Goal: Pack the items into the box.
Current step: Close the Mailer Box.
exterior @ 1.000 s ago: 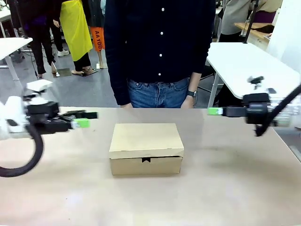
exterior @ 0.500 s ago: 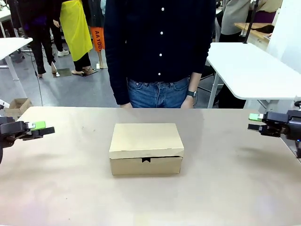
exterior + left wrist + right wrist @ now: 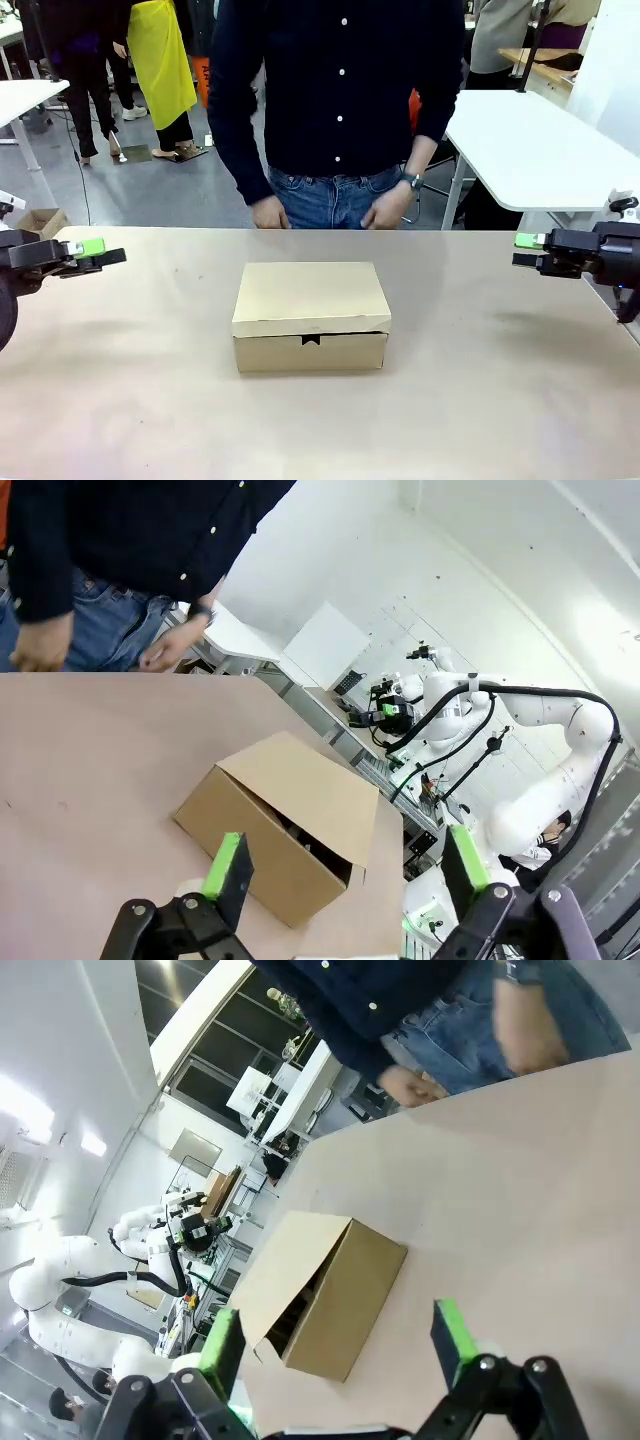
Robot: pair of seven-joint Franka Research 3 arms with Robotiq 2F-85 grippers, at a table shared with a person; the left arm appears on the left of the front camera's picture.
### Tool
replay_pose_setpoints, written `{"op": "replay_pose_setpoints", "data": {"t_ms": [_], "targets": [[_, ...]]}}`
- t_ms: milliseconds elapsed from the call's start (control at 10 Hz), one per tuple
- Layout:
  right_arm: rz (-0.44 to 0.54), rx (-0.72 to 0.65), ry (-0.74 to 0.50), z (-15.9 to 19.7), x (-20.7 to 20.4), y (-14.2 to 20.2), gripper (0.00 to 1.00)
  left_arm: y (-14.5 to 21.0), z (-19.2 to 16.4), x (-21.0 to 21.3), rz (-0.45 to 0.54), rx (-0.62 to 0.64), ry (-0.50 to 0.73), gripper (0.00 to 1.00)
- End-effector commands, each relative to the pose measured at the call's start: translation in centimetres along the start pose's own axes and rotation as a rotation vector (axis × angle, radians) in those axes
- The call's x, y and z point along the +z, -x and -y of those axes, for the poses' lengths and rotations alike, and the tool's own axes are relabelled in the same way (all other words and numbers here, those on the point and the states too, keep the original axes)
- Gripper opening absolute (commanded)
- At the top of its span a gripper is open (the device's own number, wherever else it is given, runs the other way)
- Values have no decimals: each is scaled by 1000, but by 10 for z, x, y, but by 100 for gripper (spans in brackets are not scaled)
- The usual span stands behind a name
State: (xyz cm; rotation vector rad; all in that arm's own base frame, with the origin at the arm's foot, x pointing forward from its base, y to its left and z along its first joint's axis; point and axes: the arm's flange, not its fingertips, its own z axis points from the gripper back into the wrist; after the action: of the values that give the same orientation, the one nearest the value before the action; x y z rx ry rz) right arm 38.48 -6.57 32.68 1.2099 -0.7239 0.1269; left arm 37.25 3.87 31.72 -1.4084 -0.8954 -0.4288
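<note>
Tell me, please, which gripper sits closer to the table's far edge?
The right gripper, at picture right: it sits slightly farther back than the left gripper.

The tan bench (image 3: 500, 400) spans the foreground. At its far edge stands a person (image 3: 340, 100) in a dark buttoned shirt and jeans, a wristwatch (image 3: 411, 180) on one arm. Beyond the bench's far right corner is a white table (image 3: 530, 140); beyond its far left corner, another white table (image 3: 25, 95) and a small cardboard carton (image 3: 35, 222) on the grey floor (image 3: 150, 195).
</note>
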Motion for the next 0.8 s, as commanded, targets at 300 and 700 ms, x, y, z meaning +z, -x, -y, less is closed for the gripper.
{"op": "replay_pose_setpoints", "data": {"t_ms": [300,700], "targets": [[3,7,11,0,1,0,100,3,2,0,13,-17,5,100],[3,7,11,0,1,0,100,3,2,0,13,-17,5,100]]}}
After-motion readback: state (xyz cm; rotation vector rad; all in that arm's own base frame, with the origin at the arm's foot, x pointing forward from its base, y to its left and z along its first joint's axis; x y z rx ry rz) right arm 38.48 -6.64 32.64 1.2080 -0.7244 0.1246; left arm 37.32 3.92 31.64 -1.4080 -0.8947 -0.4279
